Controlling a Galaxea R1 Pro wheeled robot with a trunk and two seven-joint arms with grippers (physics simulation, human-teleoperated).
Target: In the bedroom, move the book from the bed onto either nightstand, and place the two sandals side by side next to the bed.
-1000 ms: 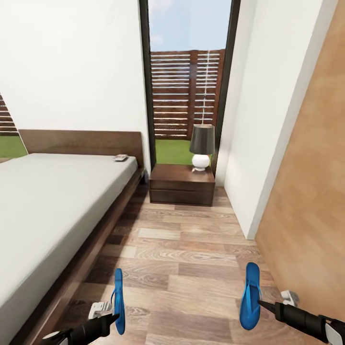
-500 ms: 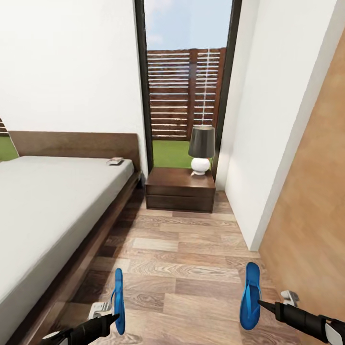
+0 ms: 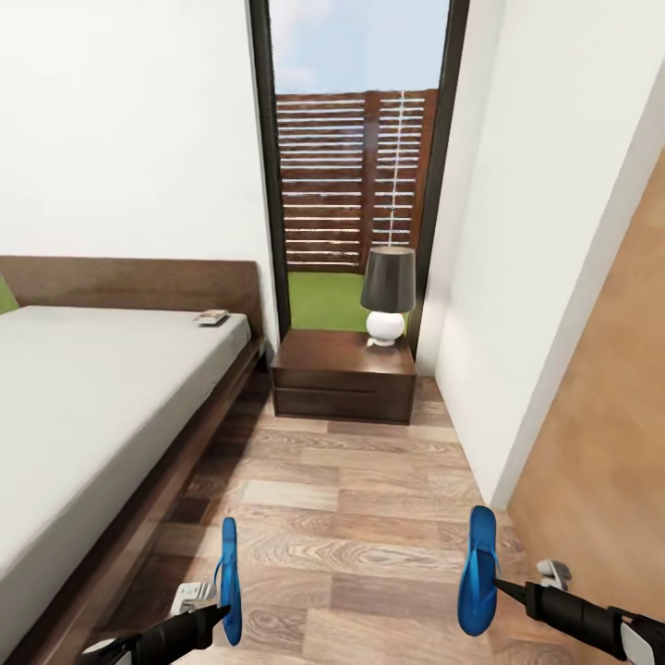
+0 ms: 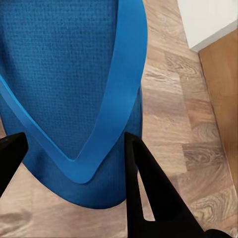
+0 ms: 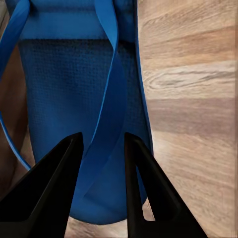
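Observation:
I hold one bright blue sandal in each hand, both hanging edge-up above the wood floor. My left gripper [image 3: 222, 610] is shut on the left sandal [image 3: 229, 577], close to the bed's frame. In the left wrist view that sandal [image 4: 64, 84] sits between the black fingers [image 4: 148, 193]. My right gripper [image 3: 500, 584] is shut on the right sandal [image 3: 478, 568]; in the right wrist view the gripper [image 5: 103, 144] straddles a strap of that sandal [image 5: 69, 99]. The book [image 3: 211, 317] lies on the bed [image 3: 83, 406] near the headboard. A dark nightstand [image 3: 319, 374] stands beyond the bed's corner, under the window.
A lamp [image 3: 388, 294] with a dark shade and white base stands on the nightstand's right part. A white wall corner [image 3: 503, 369] and a brown wooden panel [image 3: 600, 443] bound the right side. A strip of wood floor [image 3: 360, 480] runs between the bed and that wall.
The whole view has shifted: the nightstand and window look nearer and the bed sits further left, so the camera moved. Both grippers keep the sandals at the same places in the picture.

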